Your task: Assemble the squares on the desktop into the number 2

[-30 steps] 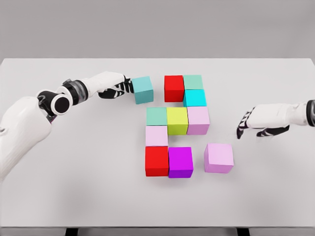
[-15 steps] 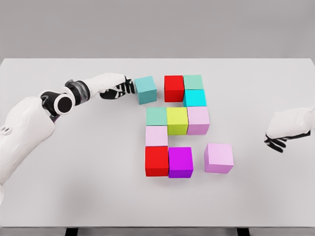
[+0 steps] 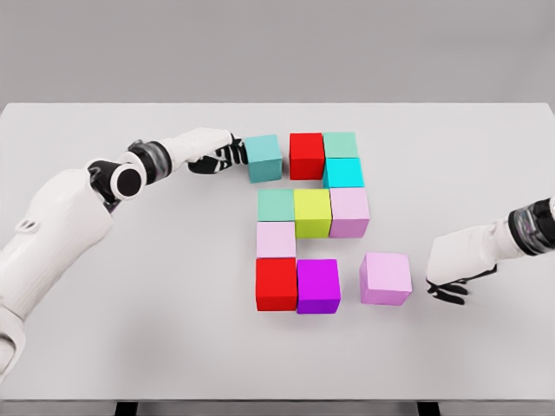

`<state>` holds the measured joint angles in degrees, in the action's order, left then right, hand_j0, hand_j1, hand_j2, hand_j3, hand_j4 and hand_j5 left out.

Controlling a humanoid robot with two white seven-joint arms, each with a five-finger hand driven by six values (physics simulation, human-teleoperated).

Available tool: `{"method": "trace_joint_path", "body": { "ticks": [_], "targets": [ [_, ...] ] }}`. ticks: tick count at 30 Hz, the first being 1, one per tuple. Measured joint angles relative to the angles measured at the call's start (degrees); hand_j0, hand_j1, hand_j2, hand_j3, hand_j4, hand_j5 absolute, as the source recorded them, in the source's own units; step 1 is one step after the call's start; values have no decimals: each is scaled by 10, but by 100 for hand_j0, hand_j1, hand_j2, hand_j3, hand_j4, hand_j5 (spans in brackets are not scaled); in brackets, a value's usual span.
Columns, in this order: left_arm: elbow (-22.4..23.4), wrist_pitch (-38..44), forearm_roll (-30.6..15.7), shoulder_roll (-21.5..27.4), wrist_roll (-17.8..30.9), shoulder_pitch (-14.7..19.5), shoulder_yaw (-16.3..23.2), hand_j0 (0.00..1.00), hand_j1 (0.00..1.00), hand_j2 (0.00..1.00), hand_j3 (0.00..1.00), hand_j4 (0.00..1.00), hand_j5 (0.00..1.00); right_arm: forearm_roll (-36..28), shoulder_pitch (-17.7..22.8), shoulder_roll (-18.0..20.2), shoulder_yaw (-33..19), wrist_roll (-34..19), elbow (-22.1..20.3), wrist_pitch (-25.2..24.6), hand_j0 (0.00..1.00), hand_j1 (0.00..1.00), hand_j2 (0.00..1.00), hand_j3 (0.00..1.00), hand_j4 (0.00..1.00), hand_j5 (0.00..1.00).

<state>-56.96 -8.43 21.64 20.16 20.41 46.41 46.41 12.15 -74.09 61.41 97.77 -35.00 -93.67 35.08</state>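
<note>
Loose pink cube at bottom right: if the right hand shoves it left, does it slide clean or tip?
Likely slides: the pink cube sits flat on the smooth white table, as wide as tall, so tipping seems unlikely. It looks rigid. An off-centre push from the right hand may rotate it before it reaches the purple cube.

Left arm reaches in from the lower left, elbow bent, forearm stretched rightward toward the teal cube; the left hand (image 3: pixel 218 157) lies low with its dark fingers (image 3: pixel 234 154) extended to the right, loosely together. Right arm enters from the right edge, forearm angled down; the right hand (image 3: pixel 453 264) sits knuckles-up near the desk's right side, fingers curled underneath.
</note>
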Motion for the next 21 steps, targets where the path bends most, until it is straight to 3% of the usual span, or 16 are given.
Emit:
{"method": "trace_joint_path", "body": {
  "ticks": [21],
  "targets": [
    [13, -6, 7, -15, 2, 6, 6, 50, 50, 50, 50, 50, 50, 4, 0, -39, -3, 0, 14, 0, 11, 11, 11, 11, 11, 11]
  ]
}}
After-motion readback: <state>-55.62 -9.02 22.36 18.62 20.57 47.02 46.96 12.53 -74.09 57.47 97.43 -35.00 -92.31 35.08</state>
